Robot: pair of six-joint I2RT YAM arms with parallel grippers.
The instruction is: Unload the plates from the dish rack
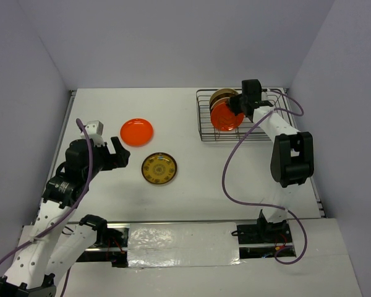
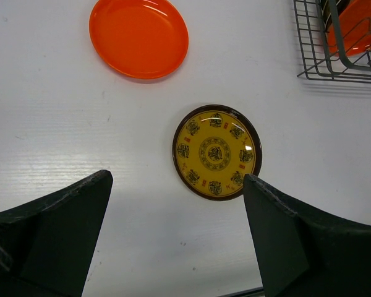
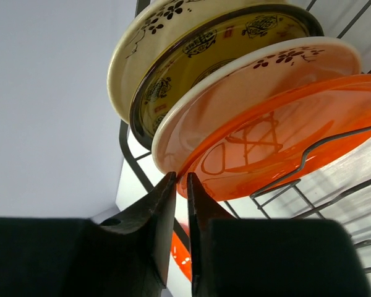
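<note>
Two orange plates (image 1: pixel 136 132) (image 3: pixel 266 142), two brown-gold plates (image 1: pixel 159 168) (image 3: pixel 216 55), two cream plates (image 3: pixel 131 49) (image 3: pixel 235 93), one dish rack (image 1: pixel 202 117)

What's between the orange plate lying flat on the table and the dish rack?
Nothing. The top external view shows only bare white table between that orange plate and the dish rack; the left wrist view agrees.

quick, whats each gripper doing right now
left gripper: open, holding nothing
right gripper: shut on the rim of the racked orange plate, by the look of it
</note>
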